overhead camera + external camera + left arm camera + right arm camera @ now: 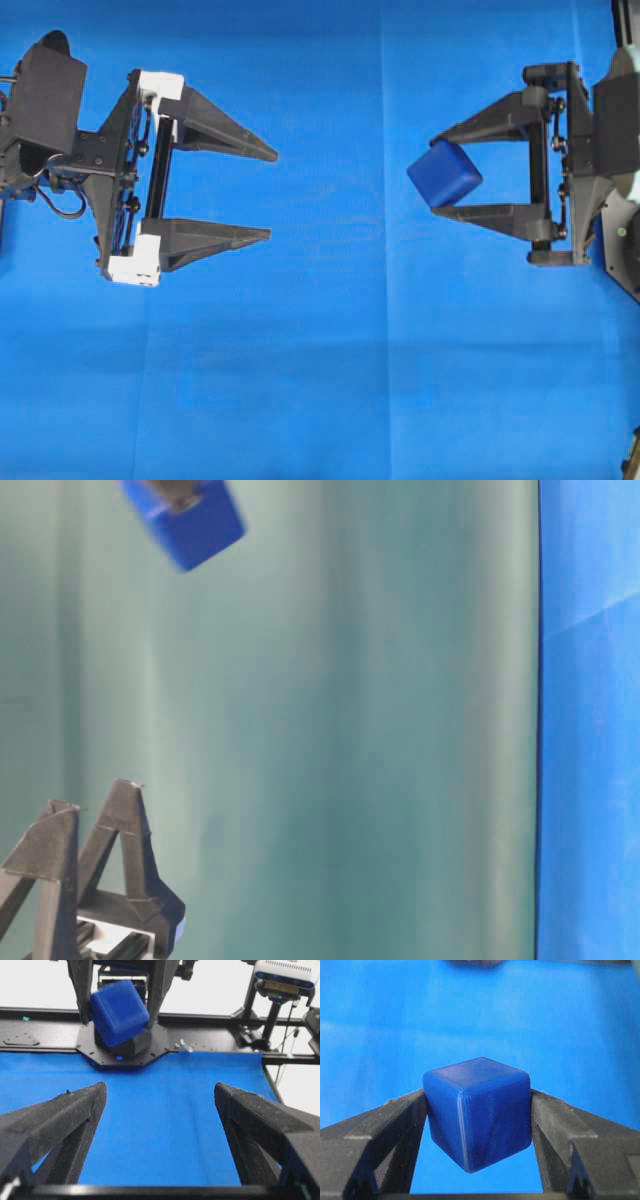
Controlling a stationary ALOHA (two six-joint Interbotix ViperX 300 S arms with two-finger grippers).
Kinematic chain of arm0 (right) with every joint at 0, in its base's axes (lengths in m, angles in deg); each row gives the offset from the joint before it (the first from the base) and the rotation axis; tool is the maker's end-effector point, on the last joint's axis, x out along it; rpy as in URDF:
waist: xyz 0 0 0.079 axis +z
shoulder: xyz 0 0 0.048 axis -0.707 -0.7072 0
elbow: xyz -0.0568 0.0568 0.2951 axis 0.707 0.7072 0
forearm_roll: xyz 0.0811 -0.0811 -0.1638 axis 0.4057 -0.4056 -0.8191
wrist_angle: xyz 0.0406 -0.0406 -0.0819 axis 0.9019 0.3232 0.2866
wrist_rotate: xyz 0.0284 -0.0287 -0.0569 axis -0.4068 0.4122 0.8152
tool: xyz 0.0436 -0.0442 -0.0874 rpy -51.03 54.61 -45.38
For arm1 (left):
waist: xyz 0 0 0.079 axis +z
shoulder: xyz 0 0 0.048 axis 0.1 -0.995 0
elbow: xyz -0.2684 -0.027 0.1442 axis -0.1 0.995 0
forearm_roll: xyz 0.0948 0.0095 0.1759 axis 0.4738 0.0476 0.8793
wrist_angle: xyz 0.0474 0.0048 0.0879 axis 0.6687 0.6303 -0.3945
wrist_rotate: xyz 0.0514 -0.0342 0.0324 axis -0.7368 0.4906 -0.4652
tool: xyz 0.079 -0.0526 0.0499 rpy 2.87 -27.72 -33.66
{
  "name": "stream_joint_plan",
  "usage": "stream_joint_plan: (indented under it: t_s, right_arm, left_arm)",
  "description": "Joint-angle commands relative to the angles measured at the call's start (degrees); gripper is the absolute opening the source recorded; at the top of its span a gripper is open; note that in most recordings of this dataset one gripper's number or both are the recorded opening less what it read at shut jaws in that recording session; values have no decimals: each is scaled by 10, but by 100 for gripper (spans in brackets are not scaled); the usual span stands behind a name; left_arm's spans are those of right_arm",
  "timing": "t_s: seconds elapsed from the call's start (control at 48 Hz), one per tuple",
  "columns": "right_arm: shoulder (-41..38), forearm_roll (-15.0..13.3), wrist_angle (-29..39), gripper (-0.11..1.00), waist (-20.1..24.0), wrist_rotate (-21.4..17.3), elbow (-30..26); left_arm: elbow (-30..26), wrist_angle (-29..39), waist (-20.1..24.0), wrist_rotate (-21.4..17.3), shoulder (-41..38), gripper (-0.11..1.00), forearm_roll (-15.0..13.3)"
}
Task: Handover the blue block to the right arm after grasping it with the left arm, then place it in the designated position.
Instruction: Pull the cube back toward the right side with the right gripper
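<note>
Left gripper (pixel 272 194) wide apart, unladen; right gripper (pixel 432 174) clamped, laden

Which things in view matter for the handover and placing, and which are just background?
Job:
- blue block, gripped in the right pincer
- left pincer, open and empty

Background:
- blue cloth
- black frame rail
- camera unit on a stand
- green backdrop
</note>
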Motion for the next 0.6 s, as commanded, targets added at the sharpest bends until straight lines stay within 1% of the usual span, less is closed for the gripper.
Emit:
stream_joint_plan:
  t_s: [0.0,0.167,0.584]
  right_arm:
    - [9,2,33,47,14,-8,-9]
    - [15,2,62,47,17,-28,-8]
    - [14,2,64,47,17,-29,-7]
  left_arm:
    - [-11,-3,-2,-2,5,93,1]
    - [-11,-3,-2,-3,5,93,1]
    - [-11,-3,-2,-3,5,93,1]
